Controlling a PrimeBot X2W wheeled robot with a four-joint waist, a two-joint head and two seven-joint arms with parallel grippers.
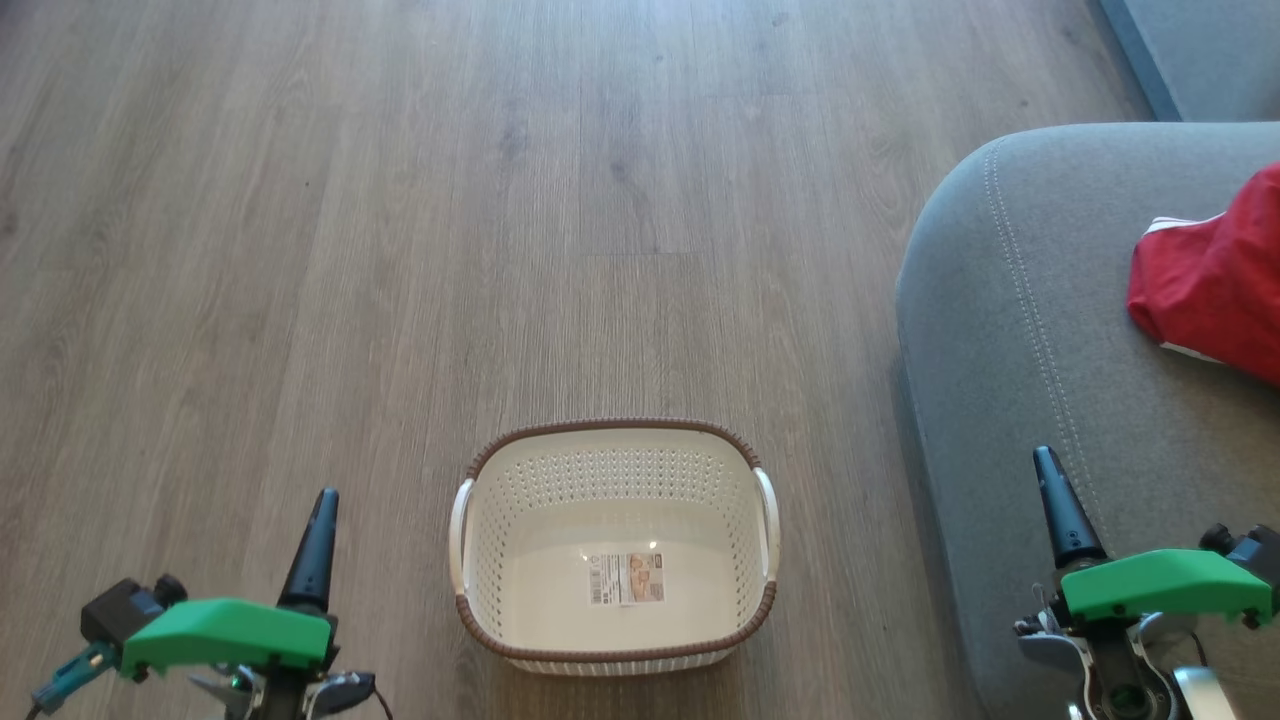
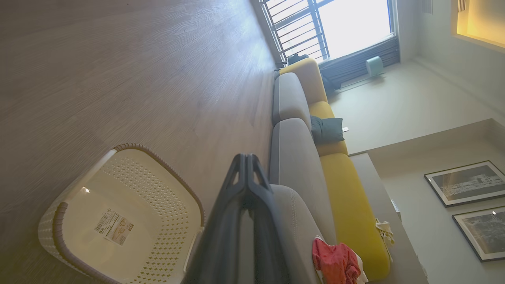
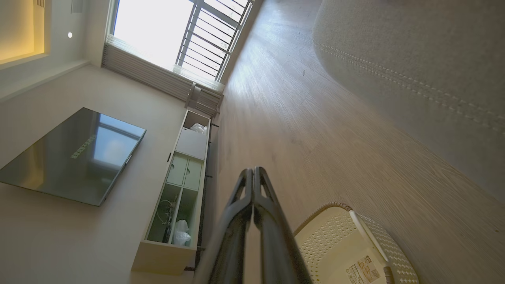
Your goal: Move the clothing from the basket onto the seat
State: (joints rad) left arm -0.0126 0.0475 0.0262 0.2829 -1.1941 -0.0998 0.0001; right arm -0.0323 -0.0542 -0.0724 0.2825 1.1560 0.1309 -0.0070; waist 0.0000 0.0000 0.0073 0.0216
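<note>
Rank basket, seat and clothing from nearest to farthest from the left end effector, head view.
1. basket: on the floor, just right of the left end effector.
2. seat: farther right, beyond the basket.
3. clothing: farthest, lying on the seat at the view's right edge.

The clothing [image 1: 1215,280] and the seat [image 1: 1010,330] are cut off by the right edge of the head view. The print on the label sticker [image 1: 626,578] inside the basket [image 1: 610,424] is too small to read.

Grey wood-plank floor [image 1: 400,200], bright barred window [image 3: 165,31], wall television [image 3: 75,154], framed pictures [image 2: 465,183]
</note>
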